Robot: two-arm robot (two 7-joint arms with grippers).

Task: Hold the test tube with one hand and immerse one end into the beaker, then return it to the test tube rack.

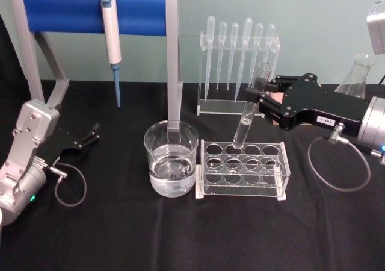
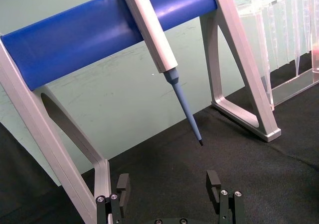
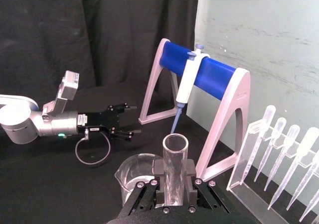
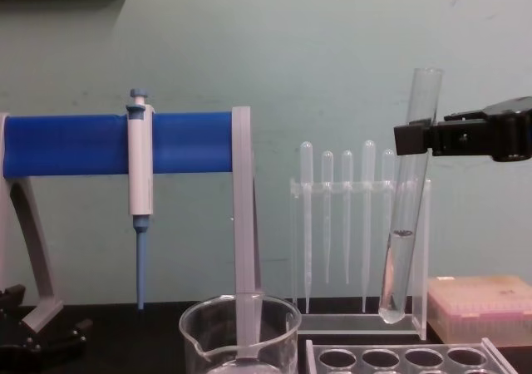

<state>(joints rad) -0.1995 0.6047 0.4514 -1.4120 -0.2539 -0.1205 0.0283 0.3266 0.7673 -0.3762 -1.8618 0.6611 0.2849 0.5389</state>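
**Tube hangs over the rack, right arm in charge**

And here's the right end effector (image 1: 260, 96), reaching in from the right side of the desk (image 1: 120, 235), clamped firmly on the test tube (image 1: 243, 129) just below its open rim. The tube is tilted, rim leaning right and away, rounded bottom angled down toward the test tube rack (image 1: 240, 190). From the chest view the test tube (image 4: 406, 208) has its closed end just above the rack (image 4: 407, 357), not touching it, lined up with a back-row hole in the head view. Over the wrist, the flared mouth of the tube (image 3: 175, 154) sticks up above the black fingers (image 3: 188, 176).

The beaker (image 1: 171, 159) stands immediately left of the rack, nearly touching its base, with clear liquid in its lower part. The tube is well clear of it.

Over on the left, the left end effector (image 1: 90, 133) sits low near the desk, fingers (image 2: 123, 184) spread wide and holding nothing, pointed at the grey stand (image 1: 90, 12) with its blue bar, where a micropipette (image 1: 111, 24) hangs. Behind the rack, a row of plastic pipettes (image 1: 240, 48) in a clear holder; a flask (image 1: 360, 72) at far right, a pink-lidded box (image 4: 478, 307) beside it.
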